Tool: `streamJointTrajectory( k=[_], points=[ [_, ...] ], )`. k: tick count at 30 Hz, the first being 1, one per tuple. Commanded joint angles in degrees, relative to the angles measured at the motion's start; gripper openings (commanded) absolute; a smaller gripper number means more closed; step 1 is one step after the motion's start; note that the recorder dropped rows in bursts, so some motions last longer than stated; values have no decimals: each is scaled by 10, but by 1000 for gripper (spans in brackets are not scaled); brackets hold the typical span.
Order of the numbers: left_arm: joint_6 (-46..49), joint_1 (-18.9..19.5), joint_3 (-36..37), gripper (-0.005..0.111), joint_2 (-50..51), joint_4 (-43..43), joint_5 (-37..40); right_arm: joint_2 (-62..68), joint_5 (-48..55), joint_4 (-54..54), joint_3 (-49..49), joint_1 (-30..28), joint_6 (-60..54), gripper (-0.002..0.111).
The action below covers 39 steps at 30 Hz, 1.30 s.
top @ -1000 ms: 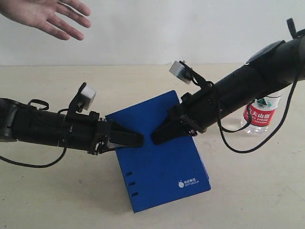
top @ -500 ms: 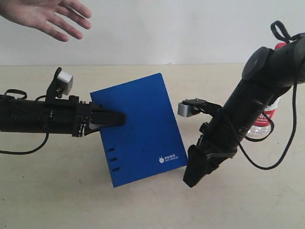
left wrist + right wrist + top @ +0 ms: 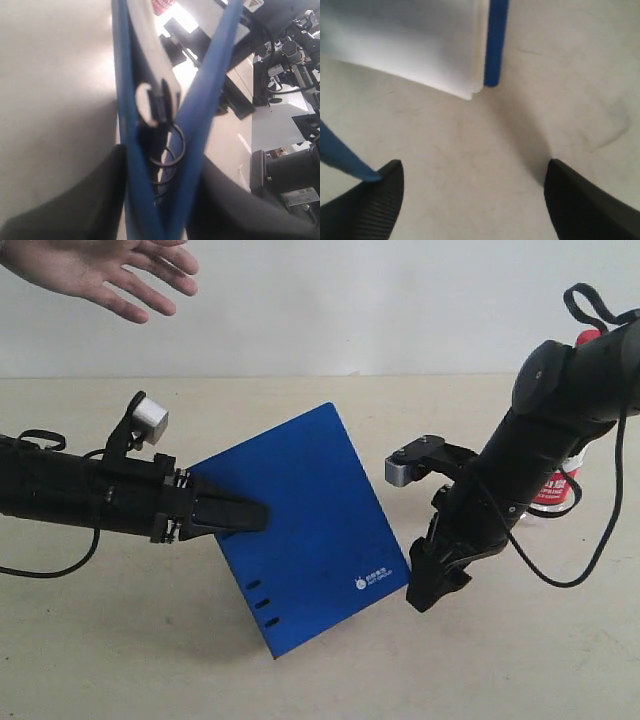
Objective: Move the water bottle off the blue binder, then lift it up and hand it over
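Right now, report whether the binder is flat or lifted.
Lifted and tilted: the left gripper clamps the binder by one edge, cover facing the camera. Whether its lowest corner touches the table, cannot tell.

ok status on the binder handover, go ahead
Left gripper clamped on the blue binder, binder tilted up. Right gripper open, empty, beside binder's corner. Water bottle on table behind right arm. Person's open hand above left arm.

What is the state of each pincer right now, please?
Left pincer: closed on the blue binder.
Right pincer: open, holding nothing.
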Motion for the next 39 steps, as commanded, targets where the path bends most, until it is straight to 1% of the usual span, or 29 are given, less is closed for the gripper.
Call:
streamJointTrajectory(
  k=[1, 5, 7, 10, 13, 15, 17, 23, 28, 32, 34, 35, 36, 39],
  points=[
    [3, -35, 0, 7, -5, 34, 39, 1, -92, 56, -1, 0, 37, 69],
    [-3, -38, 0, 7, -5, 4, 39, 1, -88, 62, -1, 2, 37, 52],
    [-1, -38, 0, 10, -5, -12, 39, 1, -83, 65, -1, 2, 37, 44],
    [2, -38, 0, 24, -5, -31, 39, 1, -78, 74, -1, 2, 37, 33],
    [2, -38, 0, 43, -5, -35, 39, 1, -76, 79, -1, 2, 37, 25],
    [2, -38, 0, 50, -5, -36, 39, 1, -73, 83, -1, 2, 34, 20],
    [2, -38, 0, 51, -5, -44, 39, 1, -70, 86, -1, 2, 34, 17],
    [0, -44, 0, 51, -5, -94, 39, 1, -45, 108, -1, 2, 15, 17],
    [-31, -71, 0, 51, -5, -94, -41, 1, -18, 132, -1, 2, -18, 17],
    [-29, -98, 0, 51, -5, -94, -56, 1, -18, 134, -1, 2, -19, 17],
    [-29, -114, 0, 49, -5, -94, -71, 1, -12, 134, -1, 2, -25, 16],
    [-29, -119, 0, 45, -5, -94, -81, 1, -10, 135, -1, 2, -25, 15],
    [-29, -124, 0, 38, -5, -94, -93, 1, -9, 137, -1, 2, -25, 14],
    [-29, -128, 0, 7, -5, -94, -125, 1, -1, 140, -1, 2, -25, 13]
  ],
)
